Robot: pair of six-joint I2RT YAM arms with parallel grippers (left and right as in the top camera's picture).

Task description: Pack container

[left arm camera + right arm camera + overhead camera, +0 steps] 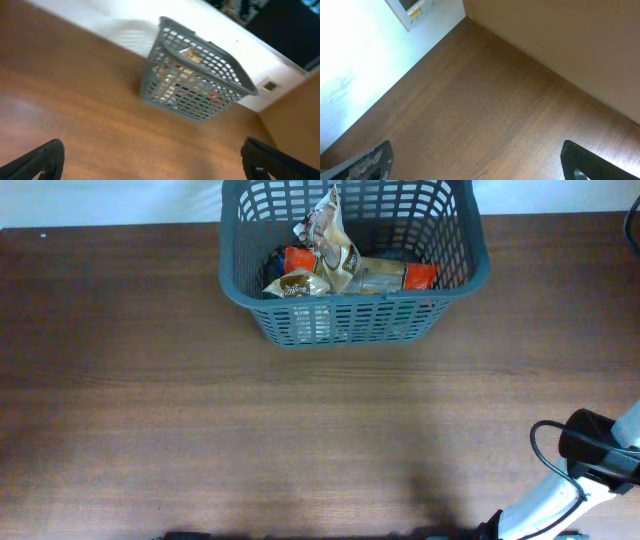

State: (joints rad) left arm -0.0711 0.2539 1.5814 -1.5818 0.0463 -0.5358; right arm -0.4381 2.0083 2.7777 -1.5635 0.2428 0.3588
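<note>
The dark grey lattice container (455, 290) stands at the far middle of the table and holds several grocery packets (340, 265), brown, orange and red; one stands upright. It also shows in the left wrist view (235, 75), far ahead of my left gripper (152, 160), which is open and empty over bare wood. My right gripper (477, 160) is open and empty over bare wood near the table's corner. In the overhead view only the right arm (590, 455) shows, at the front right; the left arm is out of view there.
The wooden table (200, 410) runs to a white wall at the back (100, 200). In the right wrist view a white wall with a socket plate (412, 10) and a beige wall (560, 30) meet at the table's corner.
</note>
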